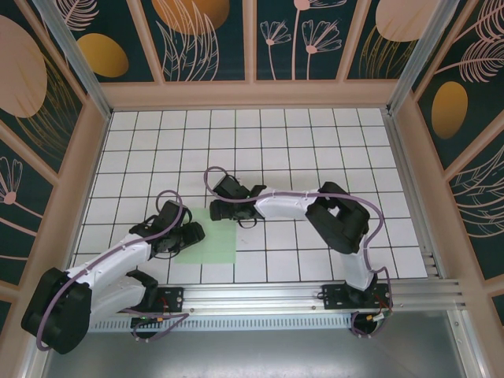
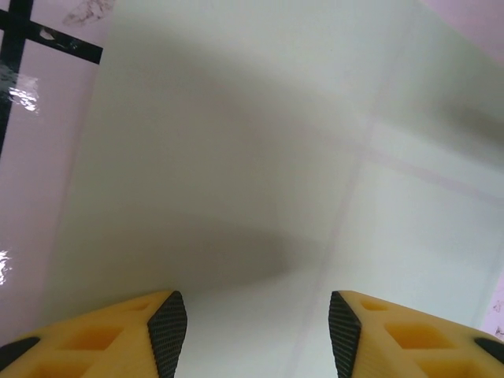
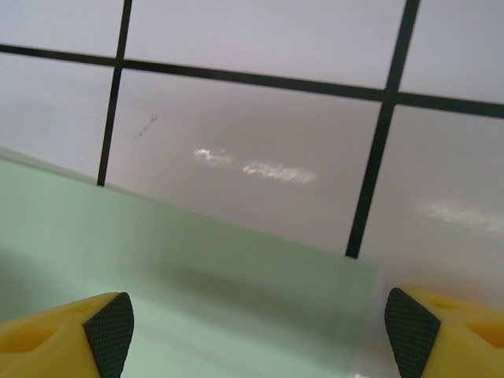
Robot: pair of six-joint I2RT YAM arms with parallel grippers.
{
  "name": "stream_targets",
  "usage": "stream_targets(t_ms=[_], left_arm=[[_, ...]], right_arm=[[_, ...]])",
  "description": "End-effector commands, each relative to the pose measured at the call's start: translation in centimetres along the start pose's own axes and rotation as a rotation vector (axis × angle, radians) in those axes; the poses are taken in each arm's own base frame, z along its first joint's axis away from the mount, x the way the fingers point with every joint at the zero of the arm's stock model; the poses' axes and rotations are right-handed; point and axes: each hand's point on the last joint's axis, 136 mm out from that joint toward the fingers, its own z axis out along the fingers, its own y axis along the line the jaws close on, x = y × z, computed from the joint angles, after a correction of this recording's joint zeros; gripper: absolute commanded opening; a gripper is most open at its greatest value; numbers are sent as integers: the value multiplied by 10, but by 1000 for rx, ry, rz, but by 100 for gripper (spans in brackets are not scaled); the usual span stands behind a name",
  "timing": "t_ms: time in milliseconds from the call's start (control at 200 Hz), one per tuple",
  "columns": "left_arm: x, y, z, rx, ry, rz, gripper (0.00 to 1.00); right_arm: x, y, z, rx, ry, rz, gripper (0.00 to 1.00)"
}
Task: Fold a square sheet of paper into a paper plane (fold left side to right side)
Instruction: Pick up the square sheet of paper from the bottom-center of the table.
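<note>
The square sheet of paper (image 1: 216, 244) is pale mint green and lies flat on the white grid floor between the two arms. My left gripper (image 1: 191, 234) sits low over its left edge and hides that edge. In the left wrist view the paper (image 2: 236, 157) lies under the open left gripper (image 2: 258, 335), with nothing between the pads. My right gripper (image 1: 223, 211) hovers at the sheet's far edge. The right wrist view has the sheet's corner (image 3: 157, 252) below the wide-open right gripper (image 3: 257, 331).
Black grid lines (image 3: 378, 157) cross the white tiled floor (image 1: 315, 142). Wooden-framed patterned walls (image 1: 252, 94) close in the left, back and right sides. A metal rail (image 1: 299, 295) with both arm bases runs along the near edge.
</note>
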Motion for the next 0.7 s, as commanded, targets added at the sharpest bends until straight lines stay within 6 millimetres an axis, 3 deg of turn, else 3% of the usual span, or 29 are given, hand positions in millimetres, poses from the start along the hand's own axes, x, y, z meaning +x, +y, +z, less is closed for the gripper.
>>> stream_targets(t_ms=[0,310,430,500,691], left_arm=[[22,22,9,-58,74,-27,55],[22,21,11,-54,72,-23,54],[20,19,10,-47,66,-23,54],[17,15,8,-35,55,-20,54],[5,-3,2,37,11,-26,57]], right_arm=[[26,11,6,-10,90,-13,83],[31,32,2,-84,115,-27,82],[28,37,-4,-119,109,-40,71],[28,41,-8,-159,117,-40,58],[24,42,-21,-230,113,-34,38]])
